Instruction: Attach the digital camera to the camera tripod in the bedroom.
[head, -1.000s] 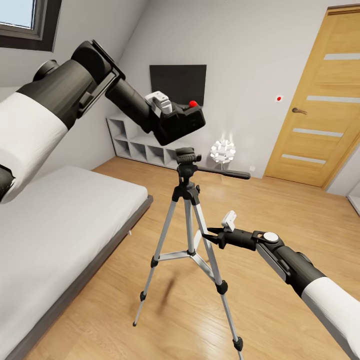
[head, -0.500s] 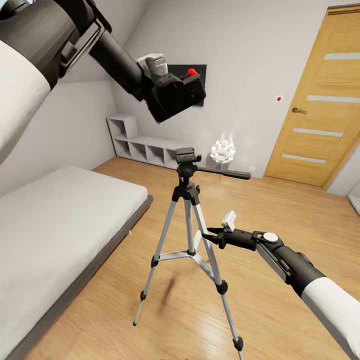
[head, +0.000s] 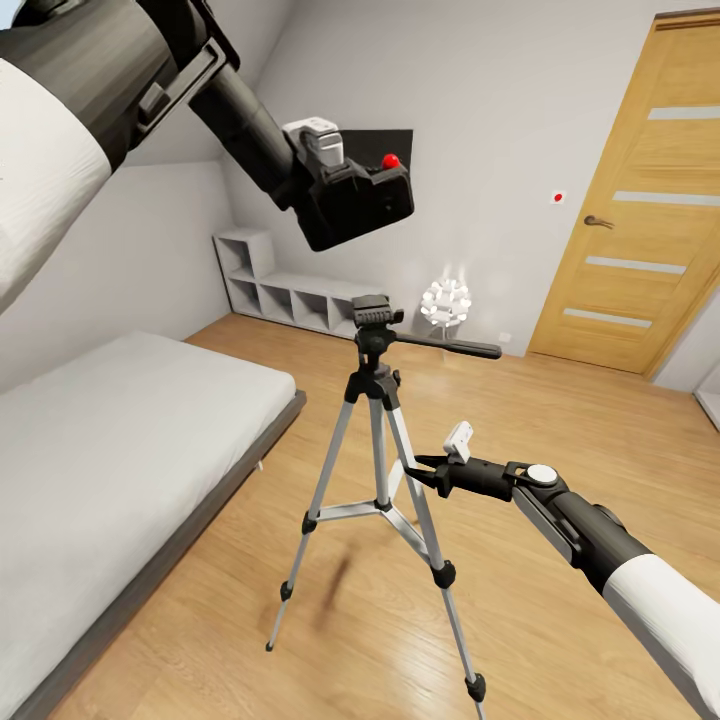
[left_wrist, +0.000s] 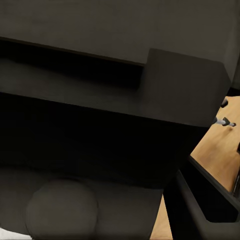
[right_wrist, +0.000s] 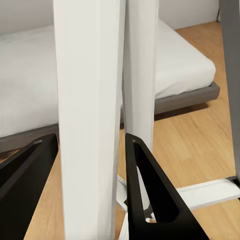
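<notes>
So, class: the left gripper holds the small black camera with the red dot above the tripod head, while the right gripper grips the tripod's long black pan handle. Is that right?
Not quite. The right gripper is closed around a silver tripod leg, not the pan handle, as the head view and right wrist view show. The left gripper does hold the small black camera above the silver-legged tripod.

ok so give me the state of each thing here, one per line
small black digital camera with red dot: held in the air by the left gripper, above the tripod head, unmounted
silver-legged camera tripod: upright, legs spread
right gripper: closed around a tripod leg
wooden door: shut
</notes>
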